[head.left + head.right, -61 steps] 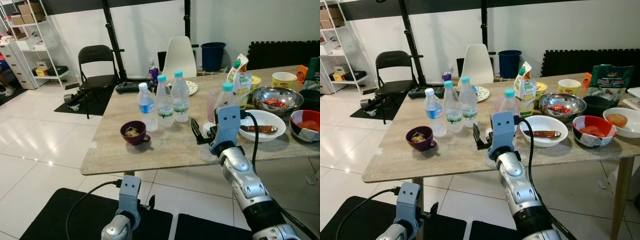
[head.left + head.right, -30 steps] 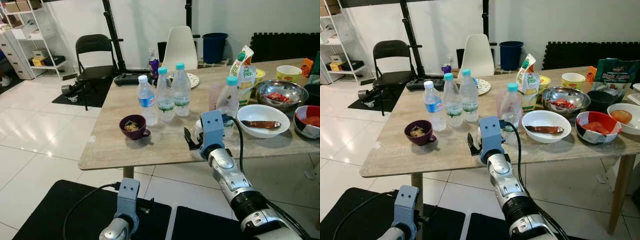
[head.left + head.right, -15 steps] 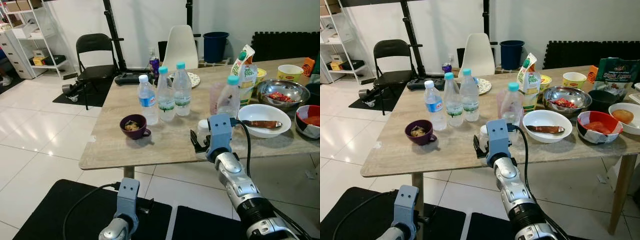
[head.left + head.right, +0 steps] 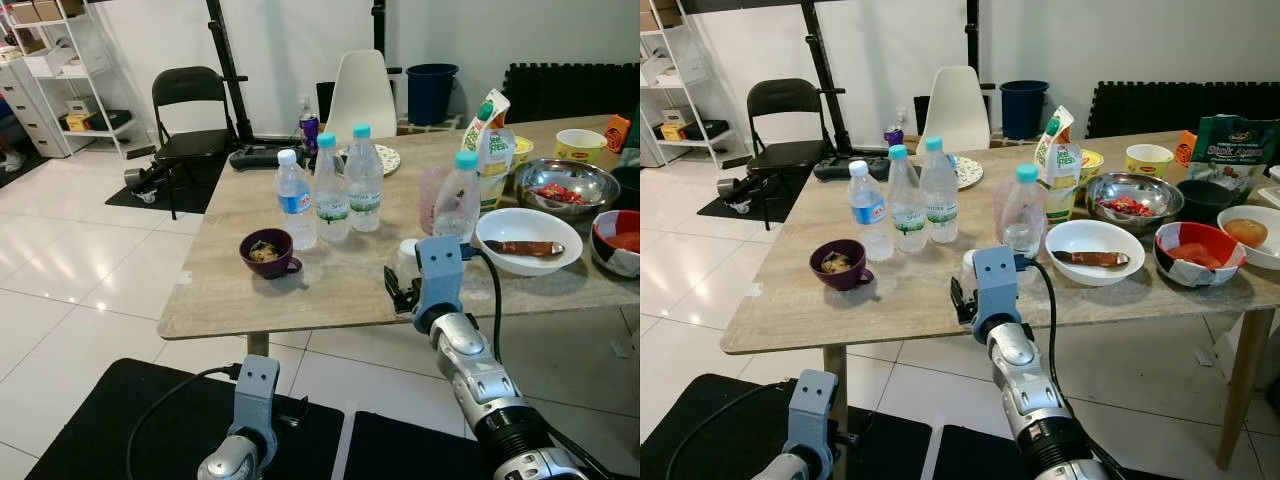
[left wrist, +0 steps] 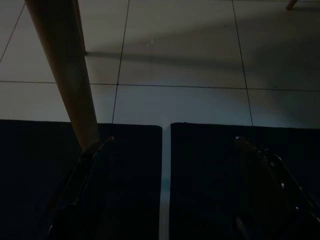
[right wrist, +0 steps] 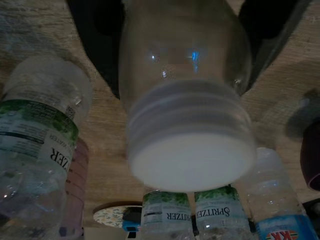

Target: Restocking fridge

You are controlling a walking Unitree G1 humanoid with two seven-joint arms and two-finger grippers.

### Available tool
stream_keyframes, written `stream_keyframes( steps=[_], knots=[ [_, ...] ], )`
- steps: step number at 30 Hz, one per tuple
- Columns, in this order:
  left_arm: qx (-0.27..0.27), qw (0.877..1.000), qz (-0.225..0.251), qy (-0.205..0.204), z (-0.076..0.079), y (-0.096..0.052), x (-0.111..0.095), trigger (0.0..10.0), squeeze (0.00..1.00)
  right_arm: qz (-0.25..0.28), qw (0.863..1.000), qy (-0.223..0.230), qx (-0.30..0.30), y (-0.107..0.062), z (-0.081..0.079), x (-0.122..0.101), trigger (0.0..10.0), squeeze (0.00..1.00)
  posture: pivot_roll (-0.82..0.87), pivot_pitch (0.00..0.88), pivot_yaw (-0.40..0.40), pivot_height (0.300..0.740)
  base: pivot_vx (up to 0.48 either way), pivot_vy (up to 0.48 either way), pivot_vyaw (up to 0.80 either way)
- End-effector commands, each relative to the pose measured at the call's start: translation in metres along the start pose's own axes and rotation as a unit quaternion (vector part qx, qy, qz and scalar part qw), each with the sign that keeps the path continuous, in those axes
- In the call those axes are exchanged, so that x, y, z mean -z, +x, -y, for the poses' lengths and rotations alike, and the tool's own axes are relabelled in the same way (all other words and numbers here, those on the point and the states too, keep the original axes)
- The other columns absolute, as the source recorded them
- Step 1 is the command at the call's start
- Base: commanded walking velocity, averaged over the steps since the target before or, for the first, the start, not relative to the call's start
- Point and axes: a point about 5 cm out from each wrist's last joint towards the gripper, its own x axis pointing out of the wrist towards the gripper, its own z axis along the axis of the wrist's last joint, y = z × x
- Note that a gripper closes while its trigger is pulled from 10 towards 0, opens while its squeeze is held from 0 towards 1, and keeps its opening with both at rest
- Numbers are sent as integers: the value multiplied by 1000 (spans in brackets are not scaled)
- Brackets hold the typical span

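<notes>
My right gripper hovers at the table's front edge, shut on a small clear bottle with a white cap. The cap peeks out just left of the blue wrist block. In the right wrist view the black fingers flank the bottle's body. Three water bottles with teal and white caps stand together mid-table. A fourth teal-capped bottle stands just behind the gripper. My left gripper hangs open low over the black floor mats beside a table leg.
A purple cup sits left of the gripper. A white bowl, a steel bowl, a juice carton and more bowls crowd the table's right side. Behind the table stand a black chair and a white one.
My right gripper has moved only a little along the table's front edge, still carrying the white-capped bottle. The left arm has stayed hanging low.
</notes>
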Motion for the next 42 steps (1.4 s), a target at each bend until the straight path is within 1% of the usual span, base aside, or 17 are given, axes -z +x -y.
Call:
stream_keyframes(
  steps=[1, 3, 4, 6, 7, 14, 17, 18, 23, 24, 29, 31, 35, 37, 39, 40, 42],
  knots=[
    [-8, 1000, -13, 12, -7, -3, 3, 10000, 0, -9, 1000, 11, 0, -3, -1, 5, 0, 0, -3, 146, 75, 740, 0, 0, 0],
    [-10, 1000, -14, 14, -8, -2, 3, 10000, 0, -9, 1000, 12, 5, -3, 0, 5, 0, 0, -4, 146, 76, 740, 0, 0, 0],
    [-10, 1000, -14, 14, -8, -2, 3, 10000, 0, -5, 1000, 15, 10, -4, 2, 4, 3020, 0, -5, 144, 77, 740, 0, 0, 0],
    [-10, 1000, -14, 14, -8, -2, 3, 10000, 0, -2, 1000, 18, 14, -4, 3, 3, 3020, 0, -5, 144, 77, 740, 0, 0, 0],
    [-9, 1000, -14, 14, -7, -2, 3, 10000, 0, 5, 999, 24, 21, -4, 6, 1, 10000, 0, -5, 143, 77, 740, 0, 0, 0],
    [-7, 1000, -13, 18, -5, -1, 3, 10000, 0, 87, 980, 176, -27, -18, 24, -22, 10000, 0, -10, 137, 82, 740, 0, 0, 0],
    [-4, 1000, -13, 20, -5, -1, 4, 10000, 0, 87, 970, 208, -95, -27, 28, -28, 10000, 0, -20, 131, 89, 740, 0, 0, 0],
    [5, 1000, -11, 22, -4, 0, 3, 10000, 0, 86, 945, 238, -209, -46, 29, -37, 10000, 0, -25, 129, 91, 740, 0, 0, 0],
    [14, 1000, -9, 23, -3, 0, 4, 10000, 0, 35, 912, 191, -360, -84, 29, -33, 10000, 0, -39, 119, 93, 740, 0, 0, 0],
    [17, 1000, -11, 23, -2, -1, 6, 10000, 0, -10, 899, 162, -406, -102, 30, -23, 10000, 0, -44, 112, 95, 740, 0, 0, 0],
    [22, 999, -18, 24, -1, -2, 12, 10000, 0, -63, 884, 150, -439, -122, 33, -10, 10000, 0, -50, 104, 95, 740, 0, 0, 0],
    [20, 999, -29, 27, -3, -4, 19, 10000, 0, -104, 889, 129, -427, -127, 37, 5, 10000, 0, -55, 99, 94, 740, 0, 0, 0],
    [-27, 992, -120, 32, -17, -14, 62, 10000, 0, -284, 923, 43, -255, -145, 62, 99, 10000, 0, -67, 76, 90, 740, 0, 0, 0],
    [-44, 990, -132, 26, -19, -15, 68, 10000, 0, -300, 929, 29, -217, -147, 66, 114, 10000, 0, -67, 76, 90, 740, 0, 0, 0],
    [-108, 980, -164, -8, -31, -26, 90, 10000, 0, -330, 942, 40, -52, -156, 75, 153, 10000, 0, -74, 43, 86, 740, 0, 0, 0],
    [-108, 980, -164, -8, -31, -26, 90, 10000, 0, -330, 942, 40, -52, -156, 75, 153, 10000, 0, -74, 43, 86, 740, 0, 0, 0],
    [-126, 977, -170, -38, -33, -32, 100, 10000, 0, -353, 933, 27, 64, -169, 85, 174, 10000, 0, -76, 29, 88, 740, 0, 0, 0]
  ],
)
